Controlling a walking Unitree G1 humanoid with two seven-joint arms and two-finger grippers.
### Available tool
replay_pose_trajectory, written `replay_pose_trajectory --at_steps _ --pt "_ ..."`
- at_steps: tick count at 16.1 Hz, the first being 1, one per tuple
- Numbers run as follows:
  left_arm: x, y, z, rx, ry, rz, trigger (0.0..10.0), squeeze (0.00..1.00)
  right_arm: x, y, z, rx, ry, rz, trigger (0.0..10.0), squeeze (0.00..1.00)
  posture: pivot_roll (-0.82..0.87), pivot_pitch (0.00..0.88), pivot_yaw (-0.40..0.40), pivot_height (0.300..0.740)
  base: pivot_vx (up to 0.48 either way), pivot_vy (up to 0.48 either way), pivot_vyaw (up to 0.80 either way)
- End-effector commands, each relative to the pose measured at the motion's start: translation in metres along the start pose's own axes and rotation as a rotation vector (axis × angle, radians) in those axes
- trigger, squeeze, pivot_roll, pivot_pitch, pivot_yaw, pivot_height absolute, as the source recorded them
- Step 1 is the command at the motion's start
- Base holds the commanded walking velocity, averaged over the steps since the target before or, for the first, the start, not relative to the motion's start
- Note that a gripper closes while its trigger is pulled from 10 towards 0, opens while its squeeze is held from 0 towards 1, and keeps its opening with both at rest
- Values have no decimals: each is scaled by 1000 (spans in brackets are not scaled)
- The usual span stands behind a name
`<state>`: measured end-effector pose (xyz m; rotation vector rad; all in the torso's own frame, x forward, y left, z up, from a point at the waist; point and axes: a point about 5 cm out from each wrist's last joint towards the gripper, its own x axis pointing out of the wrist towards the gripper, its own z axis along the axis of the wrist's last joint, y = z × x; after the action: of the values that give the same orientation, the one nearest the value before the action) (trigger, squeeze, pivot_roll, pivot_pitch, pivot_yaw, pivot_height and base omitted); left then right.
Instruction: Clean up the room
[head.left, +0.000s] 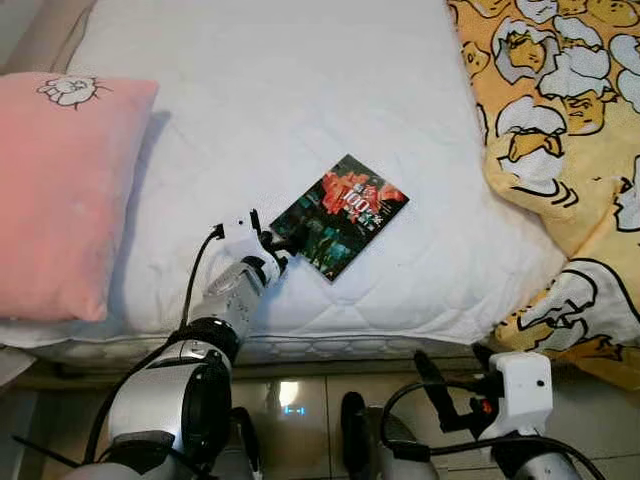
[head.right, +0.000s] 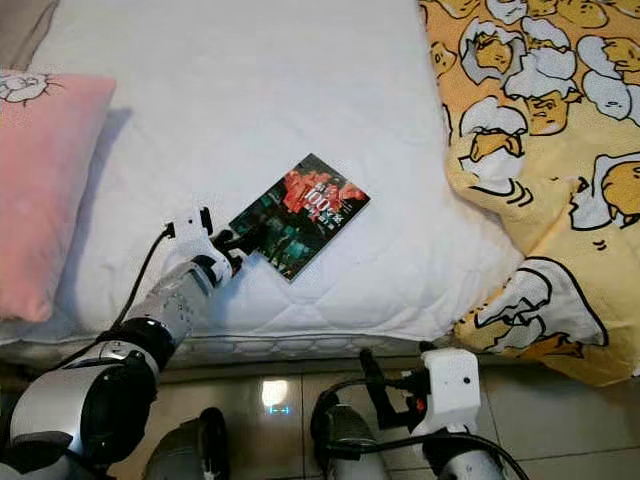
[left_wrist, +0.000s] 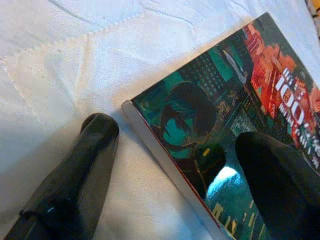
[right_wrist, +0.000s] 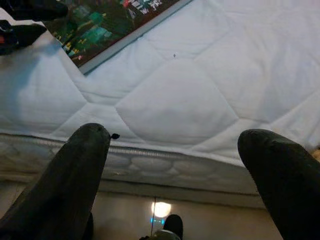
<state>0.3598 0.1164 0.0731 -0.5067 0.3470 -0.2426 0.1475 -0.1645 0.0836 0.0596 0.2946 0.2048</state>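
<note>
a glossy book (head.left: 341, 214) with a dark teal and red cover lies flat on the white mattress (head.left: 300, 90). its long axis runs diagonally away from the left gripper (left_wrist: 172, 150), whose spread fingers straddle its near corner, one on the cover, not clamped. the right gripper (right_wrist: 175, 165) hangs open, empty, below the mattress edge.

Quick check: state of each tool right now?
Left tool: open, straddling the book's corner, not yet gripping.
Right tool: open, holding nothing.

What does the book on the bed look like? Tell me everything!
The book is a thin paperback with a glossy dark cover of teal, green and red pictures and white lettering. It lies flat and closed, turned askew, on the white quilted mattress. The open left pincer straddles its near corner, one finger above the cover.
</note>
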Motion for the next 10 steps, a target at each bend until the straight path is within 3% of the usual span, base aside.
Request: replay_pose_trajectory --at_steps 1,3,5,6,9,10 --pt "-2 -10 -29 -56 103 -46 0 0 -3 -1 -3 15 23 -14 10000 0 -266 286 -54 740 0 0 0" --pt "-1 -19 -37 -6 138 -96 0 0 -2 0 -4 21 22 -19 10000 0 -261 274 -42 740 0 0 0" --pt "1 -31 -45 117 191 -130 0 0 1 3 -7 29 22 -21 10000 0 -266 265 -27 740 0 0 0" --pt "2 -34 -45 140 200 -141 0 0 1 4 -7 30 22 -21 10000 0 -267 264 -24 740 0 0 0" --pt "7 -49 -43 159 210 -168 0 0 4 4 -8 36 16 -29 10000 0 -267 249 -5 740 0 0 0" --pt "7 -50 -43 94 196 -161 0 0 6 2 -8 37 12 -37 10000 0 -264 238 2 740 0 0 0"
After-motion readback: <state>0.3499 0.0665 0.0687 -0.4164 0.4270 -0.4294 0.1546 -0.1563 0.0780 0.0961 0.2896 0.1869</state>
